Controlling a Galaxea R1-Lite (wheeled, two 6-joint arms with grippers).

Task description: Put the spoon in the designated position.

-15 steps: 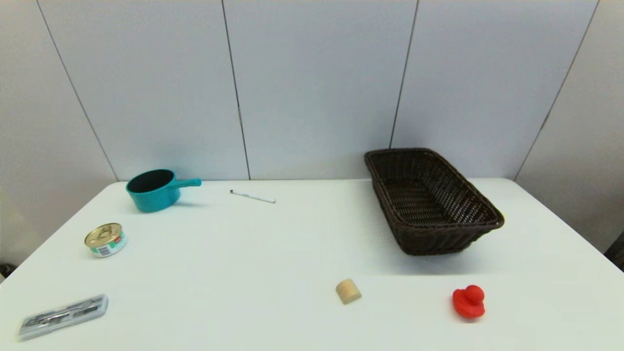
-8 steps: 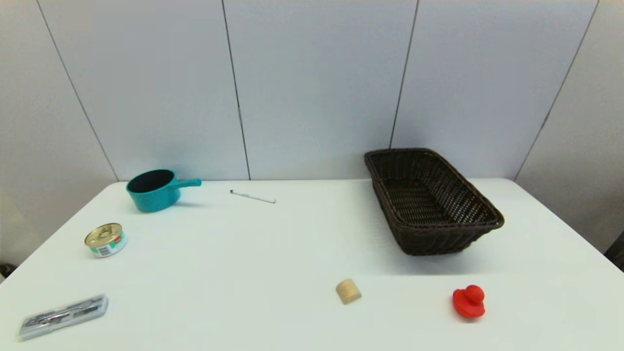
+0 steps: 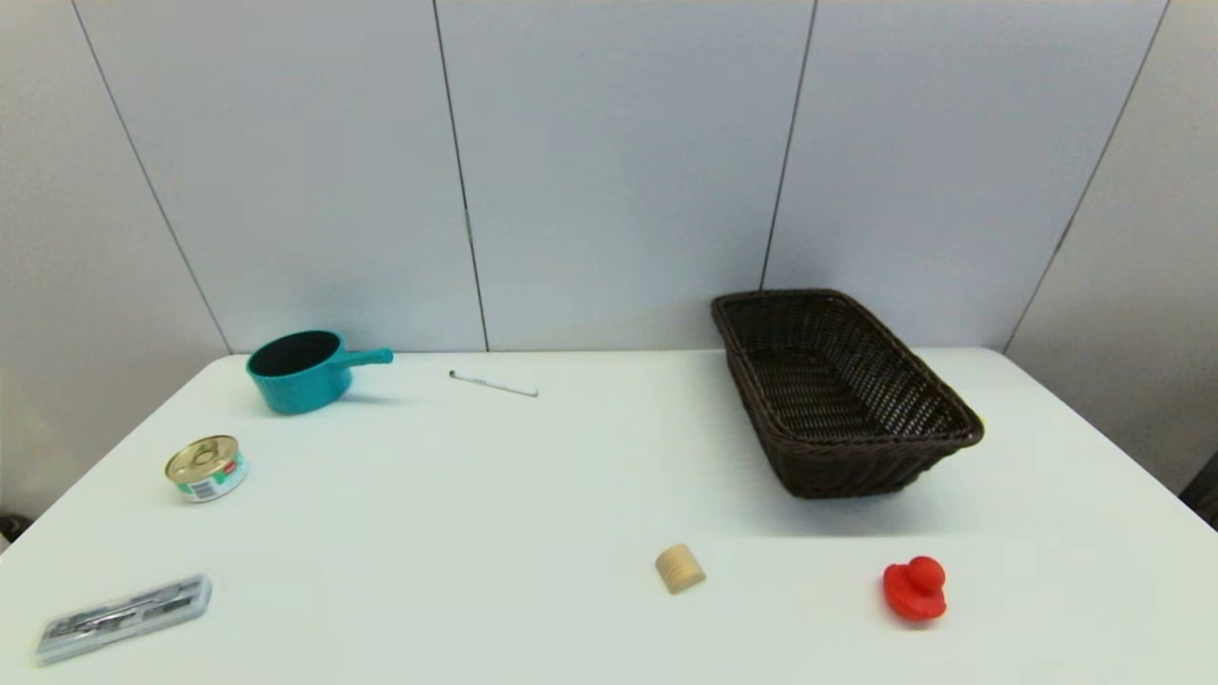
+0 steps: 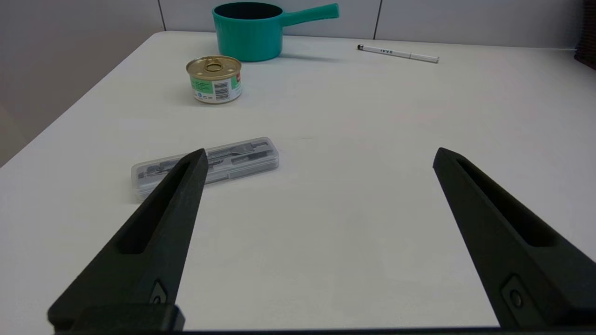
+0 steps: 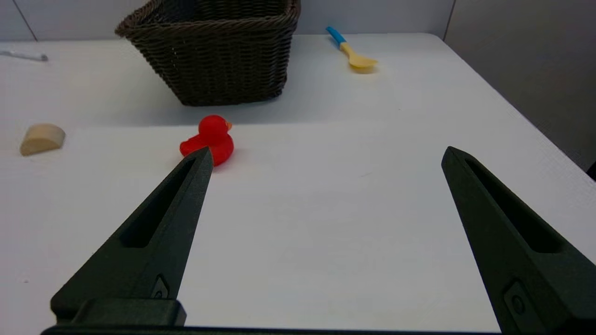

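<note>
The right gripper (image 5: 326, 156), fingers spread wide, faces the yellow-bowled, blue-handled spoon (image 5: 351, 50) lying beside the basket (image 5: 214, 56).

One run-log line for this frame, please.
stage: pre-reach | spoon: on table beside basket, untouched | right gripper: open, far | left gripper: open, idle

Before me a white table (image 3: 533, 495) runs to a pale grey panelled wall (image 3: 609, 171) at twelve o'clock, its dark seams fanning upward; the light is soft and even.
</note>
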